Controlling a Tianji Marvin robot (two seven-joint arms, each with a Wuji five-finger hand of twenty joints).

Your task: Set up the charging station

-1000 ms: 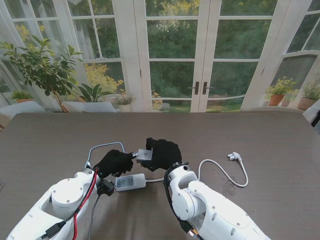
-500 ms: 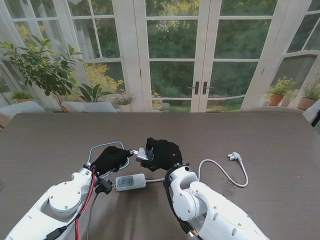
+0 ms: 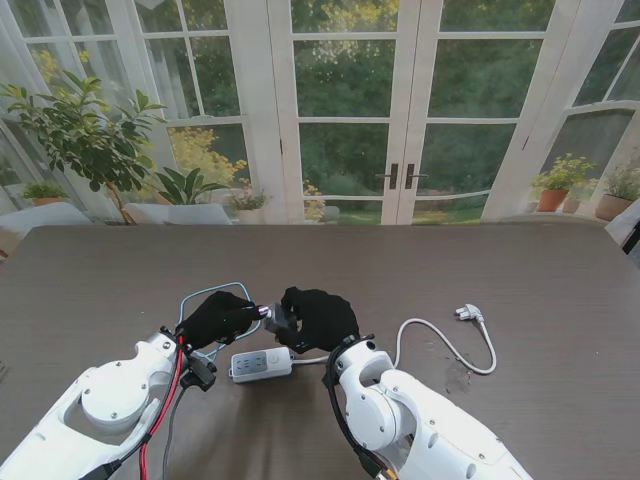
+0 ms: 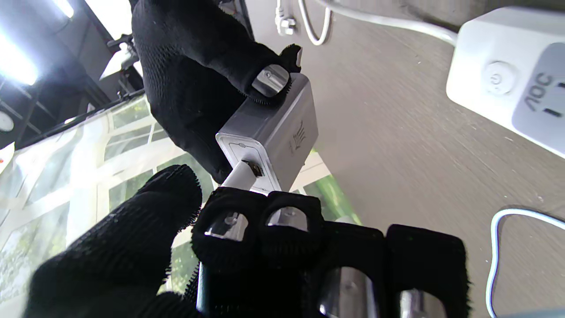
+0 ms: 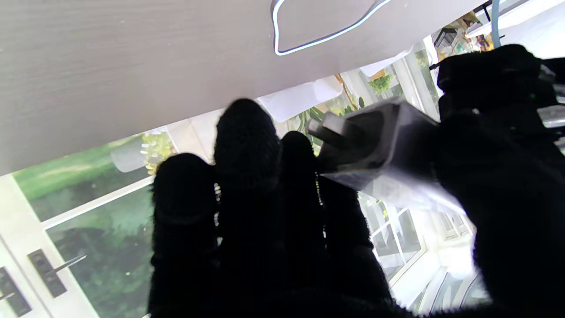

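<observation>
The small grey square charger block (image 3: 278,319) is held up off the dark wood-grain counter (image 3: 520,290), near the middle of the stand view and slightly toward nine o'clock. The black-gloved right hand (image 3: 318,316) grips it; in the left wrist view a thumb tip with a bare metal pad (image 4: 270,80) presses one face of the block (image 4: 276,132), and in the right wrist view its prongs (image 5: 329,132) stick out past the curled fingers (image 5: 247,145). The black-gloved left hand (image 3: 218,317) meets the block from the nine o'clock side, its fingers closed around the white cable plug (image 4: 240,176), whose tip sits at the port in the block's end face. Whether the plug is fully seated cannot be told.

The thin white charging cable (image 3: 215,292) loops on the counter at the twelve o'clock side of the left hand. The white rectangular power strip (image 3: 261,364) lies flat on the counter just at six o'clock of both hands, apart from them; its power button (image 4: 499,78) shows in the left wrist view. The strip's thick white cord (image 3: 440,340) curves away toward three o'clock and ends in a white wall plug (image 3: 468,313) lying loose on the counter.
</observation>
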